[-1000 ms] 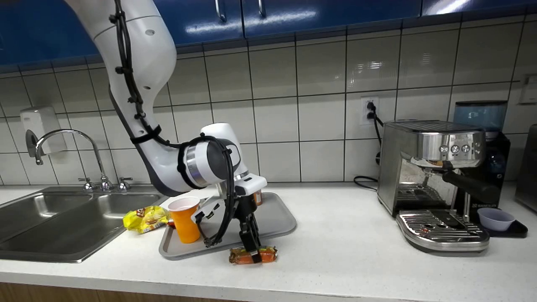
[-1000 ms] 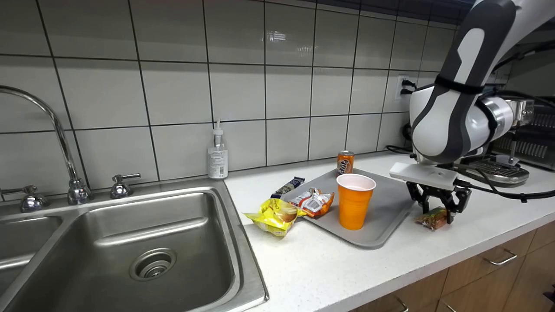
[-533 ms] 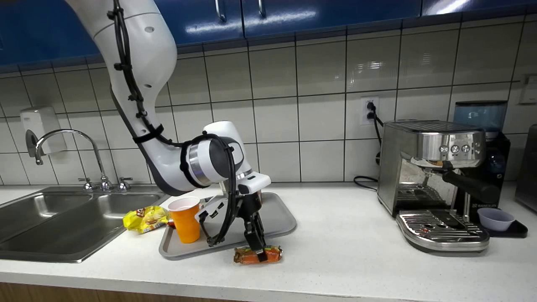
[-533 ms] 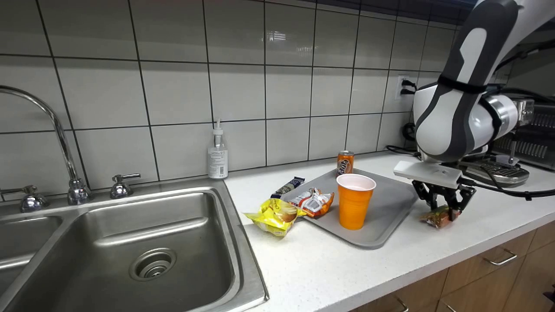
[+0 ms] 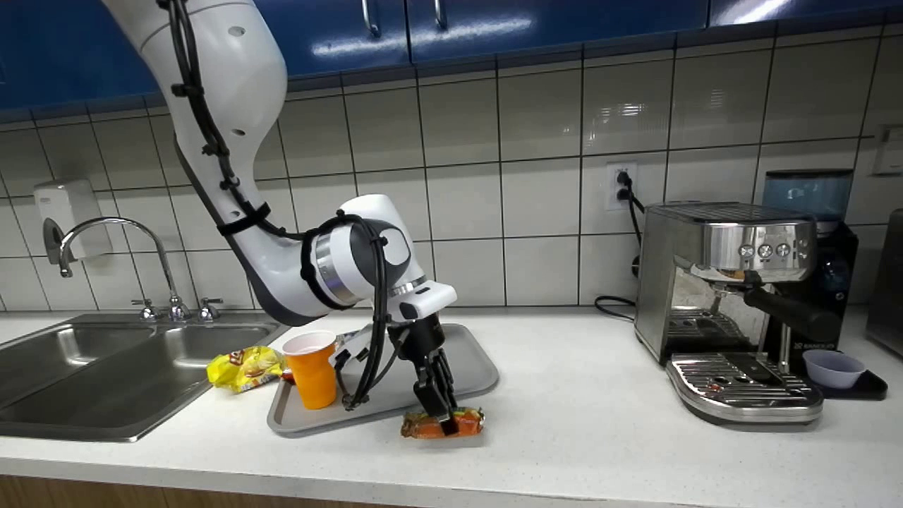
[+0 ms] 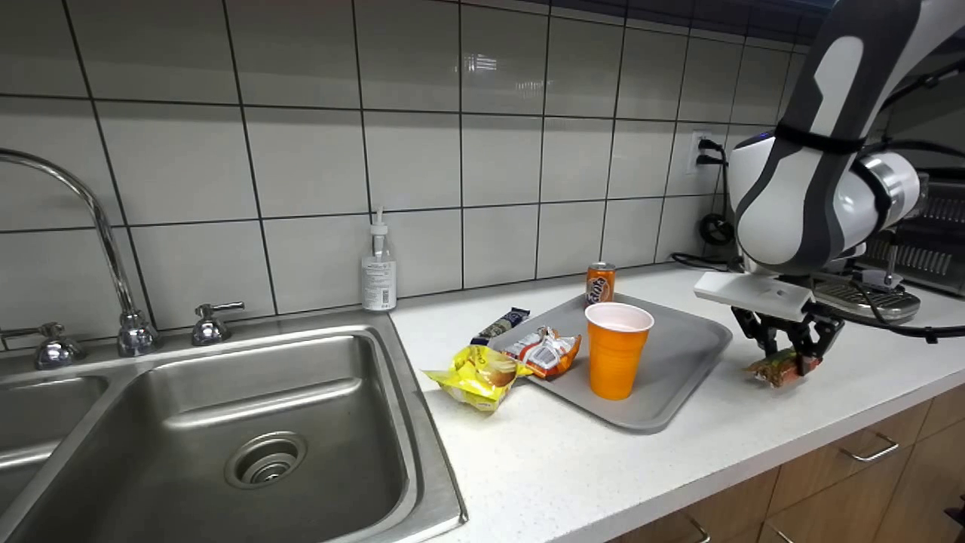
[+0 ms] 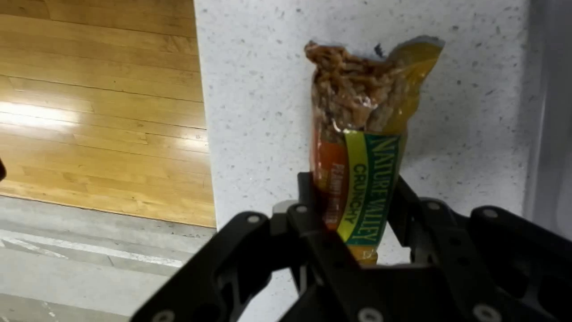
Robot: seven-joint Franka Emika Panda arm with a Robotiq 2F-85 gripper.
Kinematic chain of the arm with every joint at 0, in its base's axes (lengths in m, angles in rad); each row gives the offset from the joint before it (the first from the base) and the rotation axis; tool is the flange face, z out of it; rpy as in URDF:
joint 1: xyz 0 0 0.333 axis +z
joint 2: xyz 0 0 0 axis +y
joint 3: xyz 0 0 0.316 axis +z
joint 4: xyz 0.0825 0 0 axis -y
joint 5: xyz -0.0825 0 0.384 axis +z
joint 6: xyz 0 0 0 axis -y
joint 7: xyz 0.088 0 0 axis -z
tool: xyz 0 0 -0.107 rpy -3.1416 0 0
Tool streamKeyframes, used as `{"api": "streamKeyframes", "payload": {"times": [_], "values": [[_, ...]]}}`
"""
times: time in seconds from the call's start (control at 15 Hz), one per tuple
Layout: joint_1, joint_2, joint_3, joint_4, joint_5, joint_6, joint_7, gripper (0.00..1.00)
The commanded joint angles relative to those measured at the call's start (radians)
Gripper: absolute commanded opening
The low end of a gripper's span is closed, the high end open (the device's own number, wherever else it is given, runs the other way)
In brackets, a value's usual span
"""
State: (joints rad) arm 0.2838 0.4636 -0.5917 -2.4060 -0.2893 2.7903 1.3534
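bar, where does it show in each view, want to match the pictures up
In an exterior view: the bar is low in the picture, near mid-width.
In an exterior view: the bar is toward the right, below mid-height, right of the tray.
In the wrist view: the bar is right of centre, gripped by the tool.
Shared landmark: the tray, cut off at the wrist view's right edge.
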Motion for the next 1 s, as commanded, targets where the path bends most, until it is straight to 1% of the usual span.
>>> {"api": "streamKeyframes", "payload": {"times": [0.0,0.2,0.33,0.53,0.93], "values": [[0.066,-0.07,-0.071,-0.048,-0.062,-0.008,0.082,0.16],[0.102,-0.09,-0.106,-0.052,-0.1,-0.012,0.125,0.16],[0.113,-0.099,-0.114,-0.046,-0.118,-0.015,0.146,0.16],[0.108,-0.107,-0.102,-0.026,-0.129,-0.02,0.159,0.16],[0.073,-0.097,-0.045,0.043,-0.111,-0.026,0.139,0.16]]}}
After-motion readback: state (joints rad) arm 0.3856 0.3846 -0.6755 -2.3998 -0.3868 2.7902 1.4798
